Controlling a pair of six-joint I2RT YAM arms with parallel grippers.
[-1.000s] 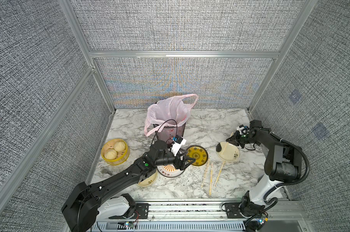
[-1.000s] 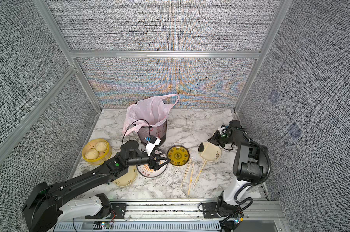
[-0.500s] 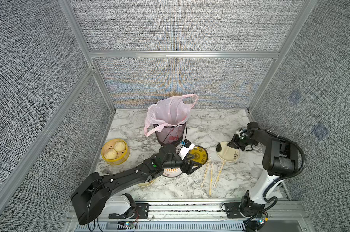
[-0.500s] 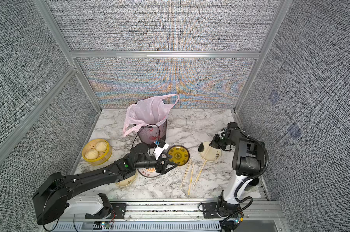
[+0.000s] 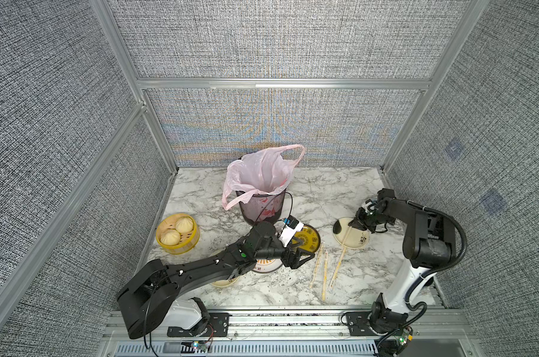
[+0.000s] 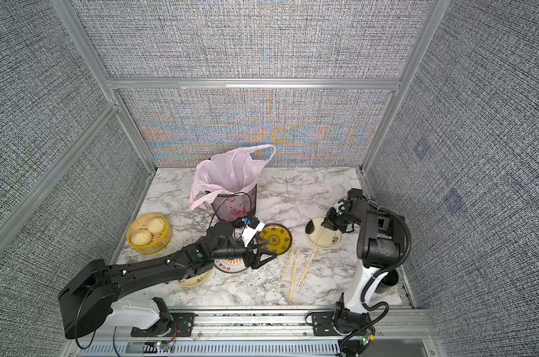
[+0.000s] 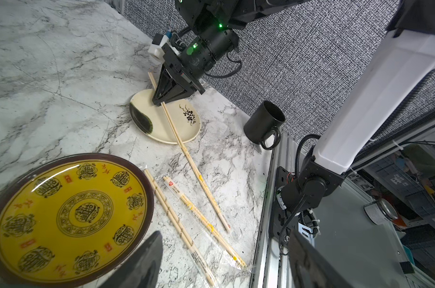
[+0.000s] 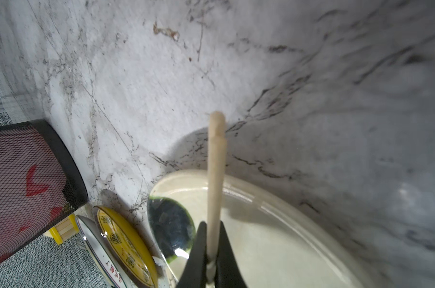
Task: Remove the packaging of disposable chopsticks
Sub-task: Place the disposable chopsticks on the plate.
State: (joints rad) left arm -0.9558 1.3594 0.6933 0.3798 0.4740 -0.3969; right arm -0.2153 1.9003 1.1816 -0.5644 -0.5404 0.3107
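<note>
The packaging (image 7: pixel 212 230) (clear sleeves) wraps two pairs lying on the marble table (image 5: pixel 324 191) just beside the yellow plate (image 7: pixel 12 199); the right gripper (image 8: pixel 212 224) is clamped on another pair of disposable chopsticks (image 8: pixel 215 174) over the cream plate (image 5: pixel 359 244); the left gripper (image 5: pixel 306 251) hovers, jaws apart.

You see two chopstick pairs (image 7: pixel 177 222) in clear sleeves (image 7: pixel 199 214) near the table's (image 7: pixel 61 74) front edge, a third pair (image 7: pixel 188 154) slanting alongside.

Left claw (image 5: pixel 305 251) gapes wide; right claw (image 5: pixel 352 223) (tilted downward) is clamped.
</note>
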